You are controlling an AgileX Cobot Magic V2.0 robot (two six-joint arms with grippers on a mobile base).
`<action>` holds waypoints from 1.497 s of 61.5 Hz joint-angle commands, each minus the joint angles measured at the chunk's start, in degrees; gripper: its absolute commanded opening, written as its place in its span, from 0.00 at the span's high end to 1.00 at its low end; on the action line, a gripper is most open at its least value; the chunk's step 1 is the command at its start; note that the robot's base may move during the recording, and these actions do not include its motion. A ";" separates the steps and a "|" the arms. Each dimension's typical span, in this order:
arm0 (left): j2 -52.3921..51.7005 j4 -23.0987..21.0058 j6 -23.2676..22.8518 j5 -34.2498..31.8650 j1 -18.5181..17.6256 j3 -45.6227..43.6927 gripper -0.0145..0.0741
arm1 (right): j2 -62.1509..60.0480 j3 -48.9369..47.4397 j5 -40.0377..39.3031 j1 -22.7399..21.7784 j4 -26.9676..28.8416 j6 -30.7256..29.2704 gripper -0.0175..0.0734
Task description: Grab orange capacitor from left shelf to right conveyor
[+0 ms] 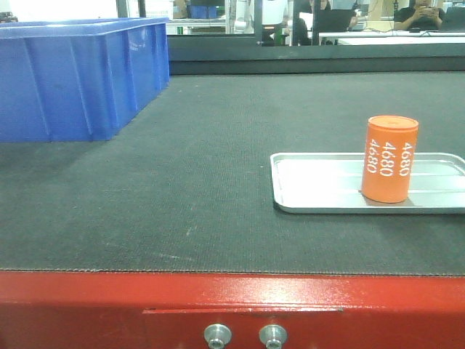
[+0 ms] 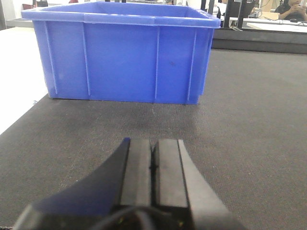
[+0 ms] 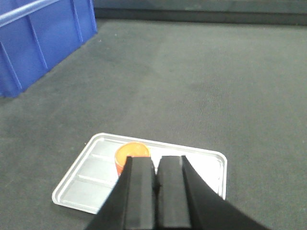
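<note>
Hovering with my right gripper [image 3: 156,191] pressed together and empty above the orange capacitor [image 1: 390,158], which stands upright in the silver tray [image 1: 320,190] on the conveyor [image 1: 211,182], I judge the placing probably finished, so next I retreat.

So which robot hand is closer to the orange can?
Right. The right gripper hangs just above the orange capacitor standing in the silver tray. The left gripper faces the blue bin, with no can in its view.

one orange capacitor [image 1: 390,159], one tray [image 1: 320,189], one blue bin [image 1: 80,76]
</note>
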 commanded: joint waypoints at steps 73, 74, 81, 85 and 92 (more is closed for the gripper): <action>-0.67 -0.10 -0.08 -5.13 -0.39 -0.27 0.98 | -31.75 26.27 -10.75 -18.71 12.54 -12.87 0.75; -0.67 -0.10 -0.08 -5.13 -0.39 -0.27 0.98 | -31.86 26.28 -10.75 -18.71 12.54 -12.87 0.75; -0.67 -0.10 -0.08 -5.13 -0.39 -0.27 0.98 | -31.92 26.17 -10.39 -18.71 12.53 -12.87 0.75; -0.67 -0.10 -0.08 -5.13 -0.39 -0.27 0.98 | -31.92 26.17 -10.39 -18.71 12.53 -12.87 0.75; -0.67 -0.10 -0.08 -5.13 -0.39 -0.27 0.98 | -31.92 26.17 -11.14 -18.71 12.53 -12.87 0.75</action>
